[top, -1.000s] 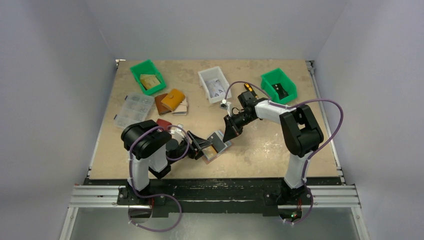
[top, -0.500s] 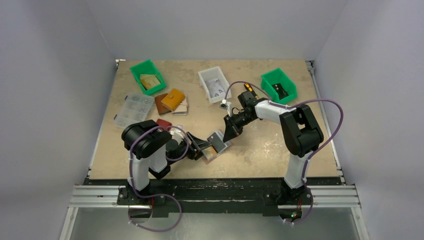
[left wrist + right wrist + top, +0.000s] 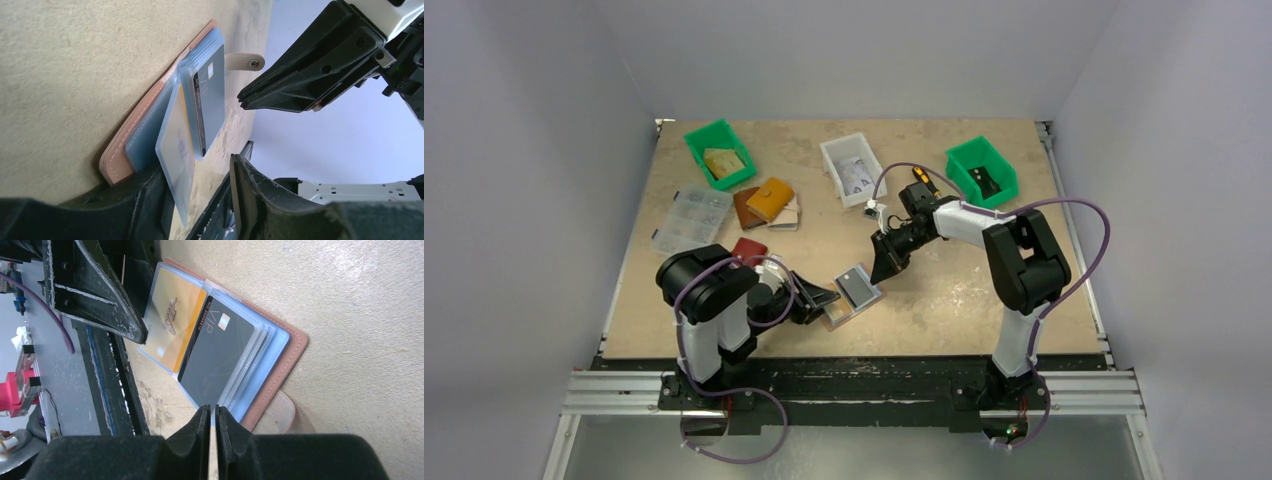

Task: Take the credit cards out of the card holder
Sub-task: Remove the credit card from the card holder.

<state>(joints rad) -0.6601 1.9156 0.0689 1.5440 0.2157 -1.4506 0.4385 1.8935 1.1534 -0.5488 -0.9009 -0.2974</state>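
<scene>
hovering at the open edge of the wallet, the left fingers (image 3: pixel 250 190) stand spread. one clear sleeve (image 3: pixel 176 150) dips into the gap between them without being clamped: one finger sits right by it, the other is well off it. across from them the right fingers (image 3: pixel 192 440) are all but pressed together, just a hairline slit, nothing between them, tips poised at the near edge of the dark grey card (image 3: pixel 220 355).

out from there, the card holder (image 3: pixel 295 350) lies open and flat on the desk (image 3: pixel 964 290) between the two arms, sleeves fanned.

and the score? by my reading, nothing is out. the dark grey card and the gold card (image 3: pixel 170 322) both sit inside their plastic, and no loose card shows on the desk near the holder. so the whole job looks to be ahead, and whether more cards hide in the lower sleeves i cannot tell.

now the views. the right wrist gives both card faces, gold next to grey, with the vip print. the left wrist sees them edge-on and catches one sleeve standing lifted off the stack. the top view shows the grey face and part of the gold one, and it places the holder near the front of the desk, well apart from the green bins (image 3: pixel 720 150) and the mustard wallet (image 3: pixel 771 198) at the back.
</scene>
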